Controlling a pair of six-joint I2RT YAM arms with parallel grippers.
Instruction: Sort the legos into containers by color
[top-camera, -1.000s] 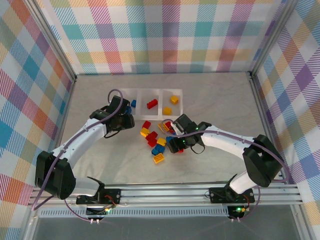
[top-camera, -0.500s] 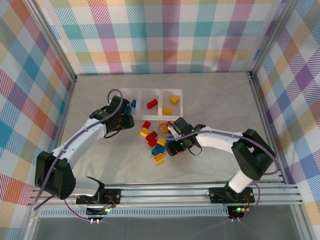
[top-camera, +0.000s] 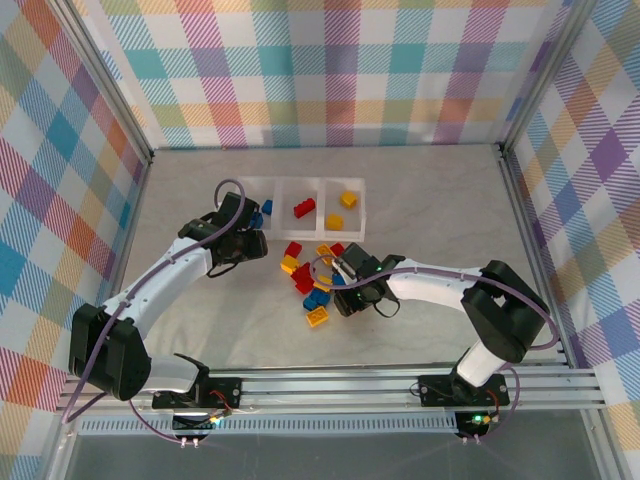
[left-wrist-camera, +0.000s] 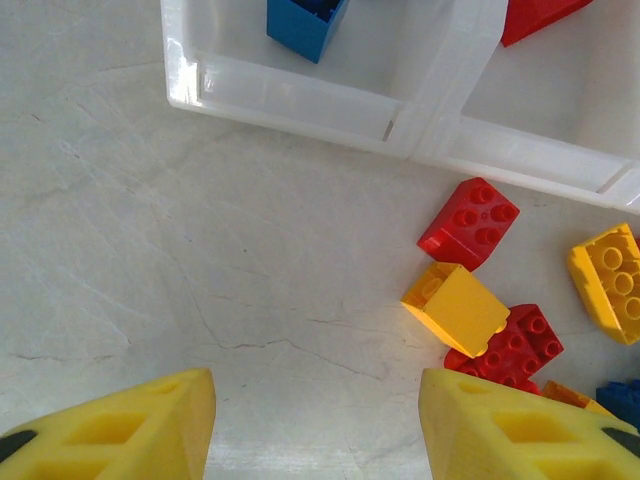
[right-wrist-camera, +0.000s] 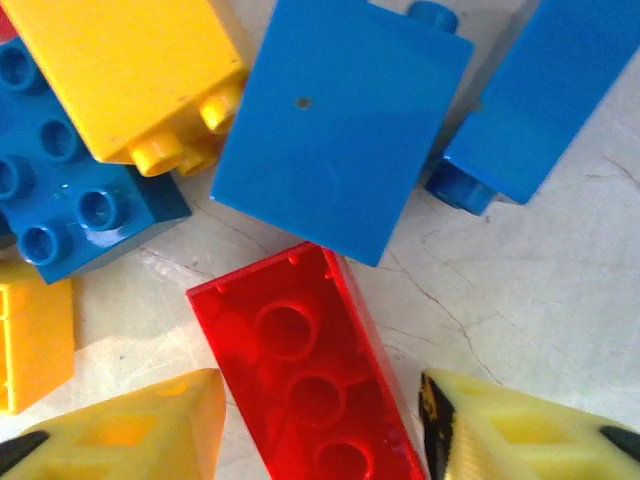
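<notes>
Setting: Two arms are reaching from the near edge over a grey table (top-camera: 440, 210) ringed by checked walls.
Tray: A clear tray (top-camera: 322, 182) is lying at the far middle, its three compartments running left to right.
Left compartment: It is holding two blue bricks (top-camera: 266, 207).
Middle compartment: It is holding one red brick (top-camera: 303, 207).
Right compartment: It is holding two yellow bricks (top-camera: 347, 199).
Pile: Loose red, blue and yellow bricks are lying in a pile (top-camera: 305, 275) on the table just in front of the tray, between the two grippers.
Left gripper: The left gripper (left-wrist-camera: 315, 430) is hovering over bare table near the tray's front left corner. Its yellow fingers (left-wrist-camera: 110, 430) are standing apart with nothing between them.
Right gripper: The right gripper (right-wrist-camera: 322, 430) is hanging low over the near right side of the pile. Its fingers are sitting close along both long sides of an upturned brick (right-wrist-camera: 300, 360); I cannot tell whether they are pressing on it.
Upturned brick: This red brick is lying on the table, hollow side up, with blue ones just beyond it.
</notes>
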